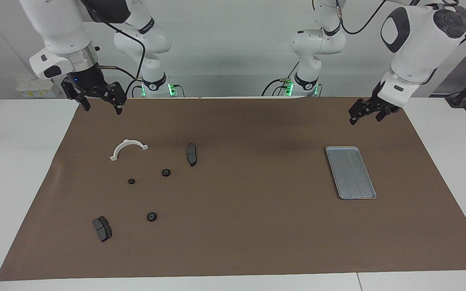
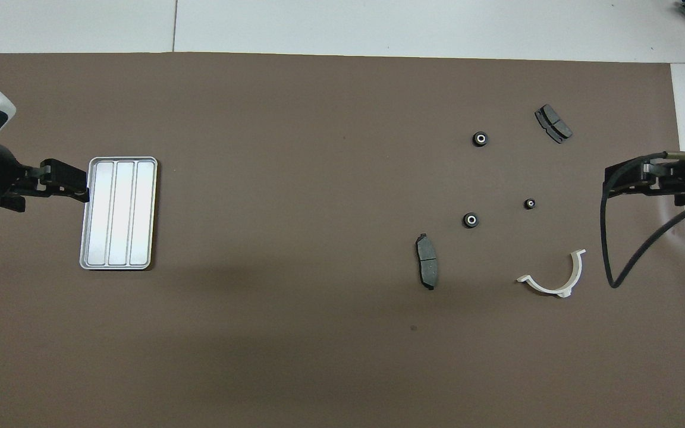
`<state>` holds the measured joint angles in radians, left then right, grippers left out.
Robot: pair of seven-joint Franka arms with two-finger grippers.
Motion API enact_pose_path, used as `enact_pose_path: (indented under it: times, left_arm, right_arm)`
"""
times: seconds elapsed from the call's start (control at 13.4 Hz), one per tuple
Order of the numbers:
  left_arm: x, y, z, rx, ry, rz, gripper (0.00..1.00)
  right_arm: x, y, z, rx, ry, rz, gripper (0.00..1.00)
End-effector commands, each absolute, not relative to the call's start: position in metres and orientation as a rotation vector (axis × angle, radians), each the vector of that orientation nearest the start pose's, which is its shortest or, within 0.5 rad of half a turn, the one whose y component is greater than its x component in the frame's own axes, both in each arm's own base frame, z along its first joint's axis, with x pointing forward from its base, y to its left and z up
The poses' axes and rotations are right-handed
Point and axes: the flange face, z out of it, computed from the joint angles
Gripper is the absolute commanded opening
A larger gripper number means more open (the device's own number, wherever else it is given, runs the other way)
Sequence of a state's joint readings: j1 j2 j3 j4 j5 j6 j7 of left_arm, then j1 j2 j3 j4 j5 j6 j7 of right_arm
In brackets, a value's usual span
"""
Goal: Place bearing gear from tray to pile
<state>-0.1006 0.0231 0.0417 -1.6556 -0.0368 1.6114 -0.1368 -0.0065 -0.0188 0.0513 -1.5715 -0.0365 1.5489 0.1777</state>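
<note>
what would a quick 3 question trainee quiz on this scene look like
1. True or false: the tray holds a bearing gear.
2. How many bearing gears lie on the mat? A two, B three, C four.
3. Which gripper hangs nearer the tray?

Key: 1 false, it is bare. 2 B: one, a smaller one, one near a brake pad. 3 The left gripper; the right gripper hangs by the white bracket.

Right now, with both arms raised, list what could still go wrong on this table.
1. The three bearing gears are small and round; a bump or a low sweep could likely roll them off among the brake pads and the white bracket.
2. The right gripper trails a loose cable that might snag parts.
3. The left gripper waits near the tray, which it could nudge.
</note>
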Motion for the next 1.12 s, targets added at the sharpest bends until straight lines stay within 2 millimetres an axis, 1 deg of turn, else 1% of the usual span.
enact_pose_path:
  times: [0.0,0.15,0.22,0.52,1.04]
  left_arm:
    - [0.551,-0.034,0.577,-3.162,-0.135,0.099,1.00]
    - [0.551,-0.034,0.577,-3.162,-0.135,0.099,1.00]
    - [0.551,-0.034,0.577,-3.162,-0.135,0.099,1.00]
    - [0.551,-0.034,0.577,-3.162,-0.135,0.099,1.00]
    - [0.551,-0.034,0.577,-3.162,-0.135,0.099,1.00]
  right_arm:
    - [0.539,0.018,0.631,-3.146,0.169,0.016,1.00]
    - [0.539,0.018,0.631,-3.147,0.167,0.018,1.00]
    - [0.538,0.021,0.631,-3.149,0.160,0.018,1.00]
    - [0.531,0.031,0.624,-3.153,0.133,0.042,1.00]
    - [0.531,0.032,0.623,-3.154,0.129,0.044,1.00]
